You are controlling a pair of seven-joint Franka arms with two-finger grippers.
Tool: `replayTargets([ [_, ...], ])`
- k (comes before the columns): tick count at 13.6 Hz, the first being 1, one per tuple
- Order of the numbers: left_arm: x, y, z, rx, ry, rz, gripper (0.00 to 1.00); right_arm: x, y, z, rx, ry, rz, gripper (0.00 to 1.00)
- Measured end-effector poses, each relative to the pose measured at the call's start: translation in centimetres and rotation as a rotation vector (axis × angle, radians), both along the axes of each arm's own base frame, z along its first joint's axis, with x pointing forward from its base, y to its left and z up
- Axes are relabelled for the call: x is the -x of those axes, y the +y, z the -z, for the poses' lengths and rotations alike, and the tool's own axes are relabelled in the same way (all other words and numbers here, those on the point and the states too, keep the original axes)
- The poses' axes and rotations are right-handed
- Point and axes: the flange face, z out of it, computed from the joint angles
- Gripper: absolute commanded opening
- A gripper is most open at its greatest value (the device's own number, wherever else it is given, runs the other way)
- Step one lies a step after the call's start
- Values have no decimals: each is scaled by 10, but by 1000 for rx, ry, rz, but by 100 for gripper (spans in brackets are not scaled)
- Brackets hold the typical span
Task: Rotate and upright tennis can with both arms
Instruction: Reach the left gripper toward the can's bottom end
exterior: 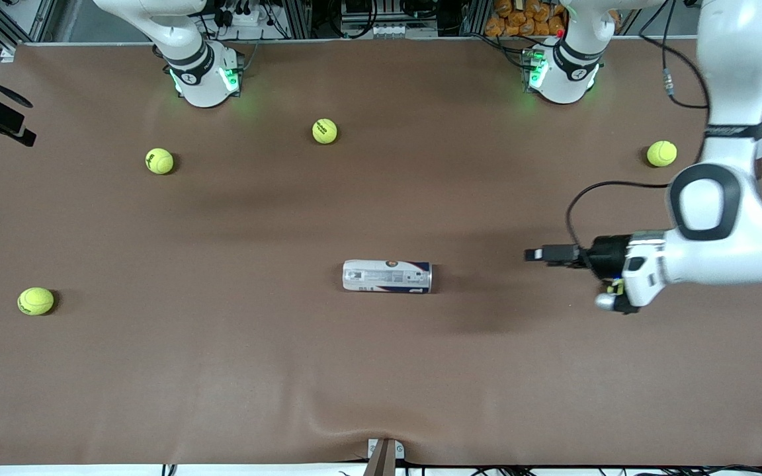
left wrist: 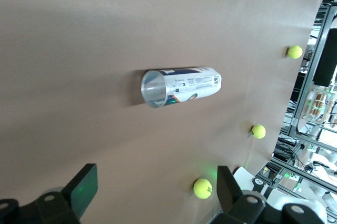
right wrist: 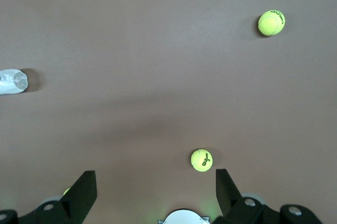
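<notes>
Nearby, tennis can [exterior: 387, 276] on its side

Four fuzzy yellow-green tennis balls [exterior: 325, 131] [exterior: 159, 160] [exterior: 661, 153] [exterior: 36, 301] scattered well apart on brown cloth-covered table [exterior: 222, 370]; orange items [exterior: 520, 20] heaped above the table's top edge.

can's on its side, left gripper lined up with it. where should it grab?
Probably the open end of the can facing the left gripper, whose fingers are open: come along the table from the left arm's end, pinching across the round body. The can lies flat, nothing touching it.
</notes>
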Motion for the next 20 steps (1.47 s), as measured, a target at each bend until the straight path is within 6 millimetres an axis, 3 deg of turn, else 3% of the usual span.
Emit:
replayTargets([
  [2, 0, -21, 25, 33, -20, 33, 100, 0, 0, 1, 2, 2, -1, 100],
  [7, -6, -21, 100, 208, -115, 22, 100, -1, 0, 3, 2, 6, -7, 100],
  [9, -3, -31, 126, 257, -131, 27, 100, -1, 0, 4, 2, 7, -8, 100],
  [14, 9, -78, 146, 285, -116, -2, 100, -2, 4, 4, 2, 8, -15, 100],
  [20, 15, -85, 173, 323, -115, -35, 100, -2, 6, 4, 2, 8, -19, 100],
])
